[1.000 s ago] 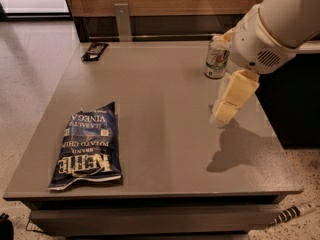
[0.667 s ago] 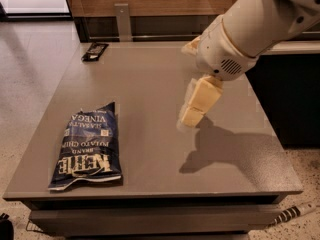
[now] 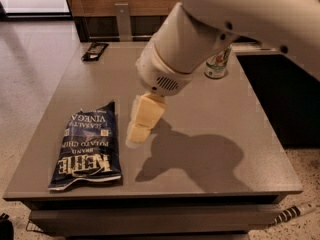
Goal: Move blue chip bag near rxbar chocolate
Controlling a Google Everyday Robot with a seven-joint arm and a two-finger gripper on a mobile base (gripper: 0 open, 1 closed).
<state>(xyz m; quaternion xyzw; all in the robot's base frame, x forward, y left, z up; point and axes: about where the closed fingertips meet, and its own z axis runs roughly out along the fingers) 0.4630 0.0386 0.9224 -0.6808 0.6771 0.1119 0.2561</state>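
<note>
We're seeing the counter (image 3: 260, 134) carrying everything. The arm (image 3: 190, 49) is reaching over its middle, hanging the hand (image 3: 135, 134) just beside the blue chip bag (image 3: 87, 146), not touching it, likely lining up a grasp. The hand is wide open. The bag is lying flat at the front-left edge, well apart from the rxbar chocolate (image 3: 95, 51) at the far-left corner. The soda can (image 3: 217, 64) is standing far back, out of the way.

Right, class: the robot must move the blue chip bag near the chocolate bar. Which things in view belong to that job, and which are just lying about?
Belongs to the job:
chip bag, flat at the front left of the table
chocolate bar, at the back left corner
pincer, close beside the bag

Just lying about:
soda can, upright at the back right
</note>
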